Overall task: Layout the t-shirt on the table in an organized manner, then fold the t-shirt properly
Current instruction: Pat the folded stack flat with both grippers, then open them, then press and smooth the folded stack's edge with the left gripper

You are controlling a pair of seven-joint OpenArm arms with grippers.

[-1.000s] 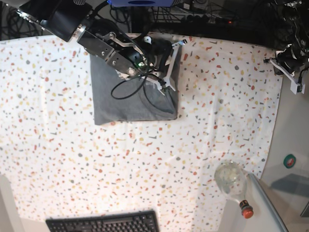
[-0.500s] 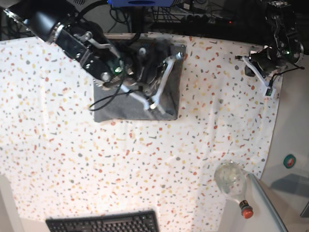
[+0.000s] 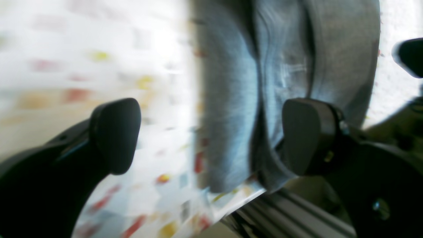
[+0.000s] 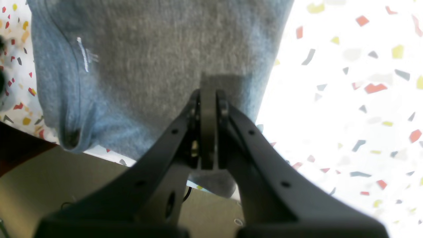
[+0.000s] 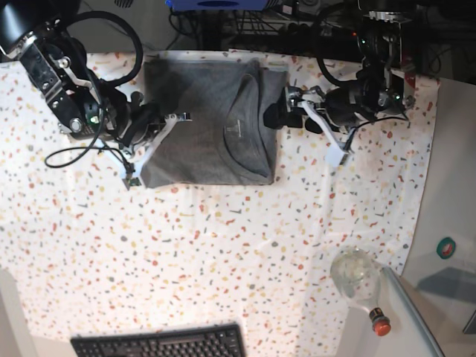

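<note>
Shirt (image 5: 208, 123) lies folded into a grey block on the far part of the table (image 5: 223, 245), between my two grippers, its neckline and small pale label (image 5: 235, 128) facing up. My left gripper (image 3: 211, 135) stands wide open, nothing between its pads (image 3: 115, 132); ahead of it, past the right-hand pad, I see the shirt's rolled edge and folds, blurred, with speckled table under the left-hand pad. In the base view that gripper (image 5: 291, 117) sits just beside the shirt's edge nearest it, and I cannot tell whether it touches the fabric. My right gripper (image 4: 208, 99) is pressed shut, jaws flat together with no cloth pinched in them; the fingertips rest over the grey knit near its border, the shirt spreading ahead and to the left of them, bare speckled table off to the right. From above, this gripper (image 5: 152, 145) lies at the shirt's opposite edge. Well away from both tools, near the table's front, are a keyboard (image 5: 160, 343) and a clear bottle (image 5: 361, 282) with a red cap.
</note>
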